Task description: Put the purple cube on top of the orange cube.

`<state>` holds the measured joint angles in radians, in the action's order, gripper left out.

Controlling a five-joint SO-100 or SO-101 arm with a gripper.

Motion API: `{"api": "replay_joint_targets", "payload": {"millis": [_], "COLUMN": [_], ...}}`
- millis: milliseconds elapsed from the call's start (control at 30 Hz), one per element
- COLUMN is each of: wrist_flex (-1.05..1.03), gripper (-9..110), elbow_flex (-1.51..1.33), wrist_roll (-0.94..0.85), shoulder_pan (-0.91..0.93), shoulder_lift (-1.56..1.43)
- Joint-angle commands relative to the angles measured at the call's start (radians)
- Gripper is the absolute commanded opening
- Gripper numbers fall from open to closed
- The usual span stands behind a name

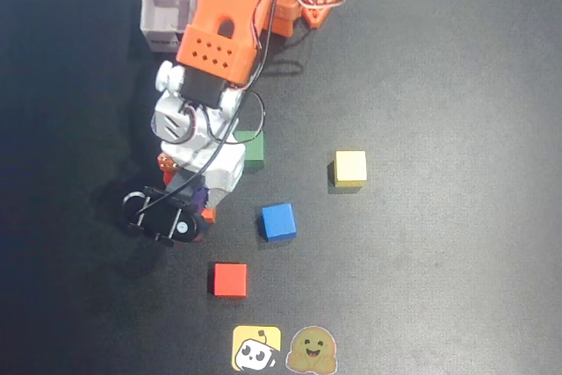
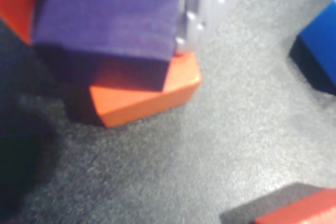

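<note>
Across the dark table [image 1: 457,85], the orange arm [image 1: 230,24] is reaching down from the top edge of the overhead view, its white wrist section [image 1: 198,133] covering only a small patch left of centre. Near the arm's base, a grey open box [image 1: 169,10] is standing just to the left of the arm. Four loose cubes are lying apart from one another in the overhead view: a green cube [image 1: 254,148] partly under the wrist, a yellow cube [image 1: 350,168] to the right, a blue cube [image 1: 278,221] below centre, and a red cube [image 1: 229,279] lower still, with two stickers [image 1: 285,349] at the bottom edge.

At the gripper [image 1: 200,204], the wrist view is giving the clearer reading. The purple cube [image 2: 110,11] is sitting directly over the orange cube [image 2: 144,95], overlapping it and rotated slightly, so one orange corner is projecting at the right. Whether the two faces are touching cannot be determined. A silver-grey finger [image 2: 202,9] is lying against the purple cube's right side, and an orange finger [image 2: 16,3] is showing at its left, so the claw is sitting narrowly parted around the purple cube, gripping it on both sides. In the overhead view only slivers of both cubes are showing beneath the wrist.
</note>
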<state>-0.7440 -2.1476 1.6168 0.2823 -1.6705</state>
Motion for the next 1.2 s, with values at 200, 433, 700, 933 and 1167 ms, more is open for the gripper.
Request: {"api": "replay_joint_targets", "payload": {"millis": [200, 433, 700, 933, 1167], "wrist_flex": [0.005, 0.006, -0.002, -0.002, -0.034], "gripper": [22, 22, 22, 16, 2], "elbow_flex": [0.015, 0.017, -0.002, -0.075, -0.224], "wrist_roll": [0.006, 0.009, 0.006, -0.029, -0.048], "shoulder_pan": [-0.015, -0.018, -0.021, -0.034, -0.095], "shoulder_lift": [-0.063, -0.097, -0.204, -0.341, -0.580]}}
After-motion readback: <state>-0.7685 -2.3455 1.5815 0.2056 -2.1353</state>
